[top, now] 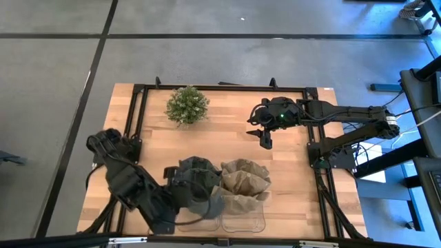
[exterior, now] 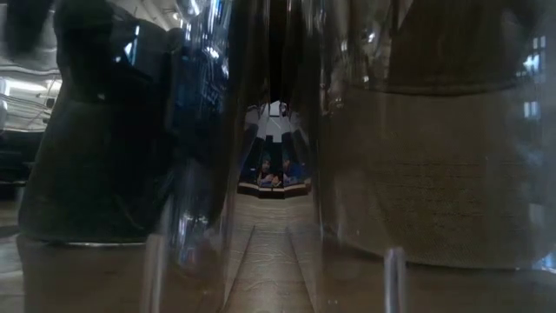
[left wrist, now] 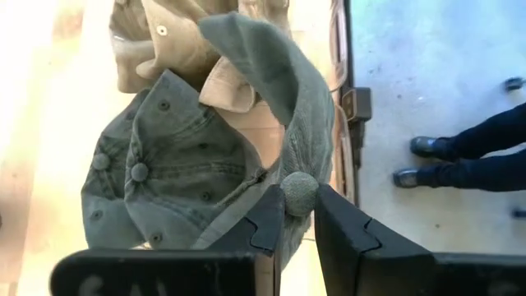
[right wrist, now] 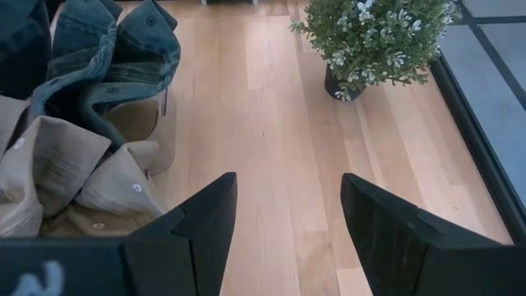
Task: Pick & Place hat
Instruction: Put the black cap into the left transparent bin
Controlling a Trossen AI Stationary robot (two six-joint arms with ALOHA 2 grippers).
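Several grey-green caps (left wrist: 156, 181) sit stacked near the table's front edge, beside a stack of tan caps (top: 244, 182). Both stacks rest on clear plastic stands (top: 242, 222). My left gripper (left wrist: 300, 205) is over the grey-green stack (top: 196, 182) and shut on one cap, whose brim (left wrist: 271, 74) curls up beyond the fingers. My right gripper (top: 265, 138) hangs open above the table's middle right with nothing between its fingers (right wrist: 288, 189). My left gripper pinches a grey-green cap at its crown, right by the top button (left wrist: 300, 189), between its two fingers. The fingers slant down from the table's near left. The cap is held up in the air, off the other caps of the stack.
A small potted plant (top: 187, 105) stands at the far left of the table. A black frame (top: 138, 110) runs around the tabletop. In the left wrist view a person's legs and shoes (left wrist: 460, 156) show on the floor beyond the table's edge.
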